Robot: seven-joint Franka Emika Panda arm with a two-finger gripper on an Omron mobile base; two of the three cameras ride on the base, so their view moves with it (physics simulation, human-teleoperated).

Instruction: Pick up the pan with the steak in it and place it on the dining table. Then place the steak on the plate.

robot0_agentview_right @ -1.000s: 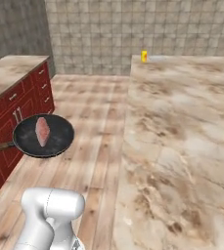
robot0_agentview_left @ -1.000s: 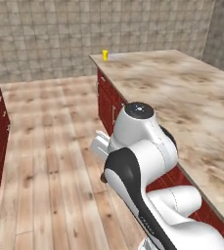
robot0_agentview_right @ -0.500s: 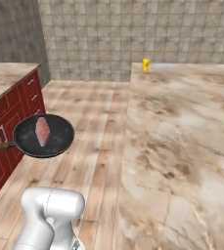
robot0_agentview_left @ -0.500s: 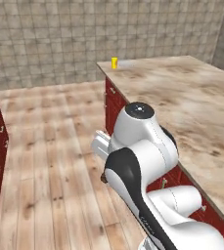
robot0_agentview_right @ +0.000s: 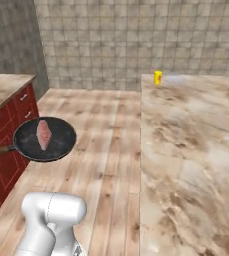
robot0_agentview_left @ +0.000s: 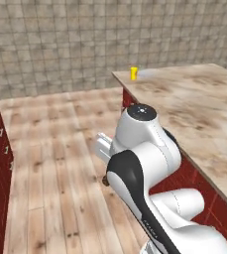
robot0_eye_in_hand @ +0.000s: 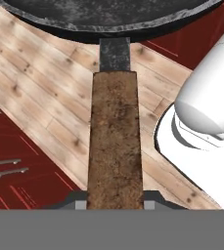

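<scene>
Item: my two-finger claw (robot0_eye_in_hand: pixel 115 204), bottom centre of hand view, clamped on the straight brown handle of the small black frying pan (robot0_agentview_right: pixel 45 139). Pinkish-red raw steak (robot0_agentview_right: pixel 44 134) inside, carried over floor, left-centre. Beige marbled stone dining table (robot0_agentview_right: pixel 196 150) lies right; handle axis points away from it.

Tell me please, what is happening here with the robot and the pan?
The robot arm carries the pan in the air above the wooden floor, the tool shut on its brown handle. The steak lies inside the pan. The dining table is at the right, with a small yellow object at its far corner. The pan is not on it yet.
</scene>
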